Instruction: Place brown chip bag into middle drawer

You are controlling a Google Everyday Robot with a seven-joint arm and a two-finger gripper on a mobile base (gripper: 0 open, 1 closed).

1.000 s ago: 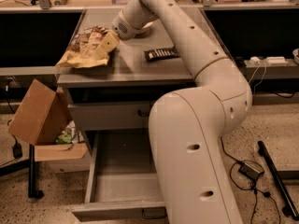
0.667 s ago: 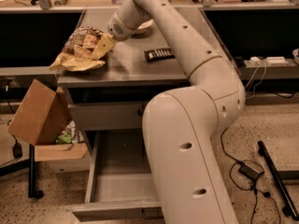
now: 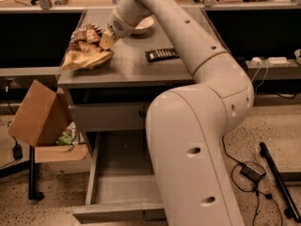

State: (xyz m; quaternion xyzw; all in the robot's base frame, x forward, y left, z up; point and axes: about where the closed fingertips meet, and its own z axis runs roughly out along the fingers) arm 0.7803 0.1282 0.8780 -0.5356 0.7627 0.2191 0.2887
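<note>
The brown chip bag [image 3: 84, 51] lies crumpled on the left part of the grey cabinet top [image 3: 136, 72], dark brown with a pale tan lower end. My gripper [image 3: 106, 40] is at the bag's right upper edge, touching it or just above it. The arm reaches in from the lower right and hides much of the cabinet front. The middle drawer [image 3: 101, 192] is pulled open low down, and the part of its inside that shows is bare grey. The upper drawer [image 3: 106, 117] above it is closed.
A small black flat wrapper [image 3: 162, 54] lies mid-top and a white bowl [image 3: 142, 25] stands behind my wrist. A tilted cardboard box [image 3: 40, 114] with litter stands left of the cabinet. Cables, a power adapter [image 3: 254, 171] and a black bar [image 3: 281, 182] lie on the floor at right.
My gripper has stayed at the chip bag's right edge. The bag has changed shape a little.
</note>
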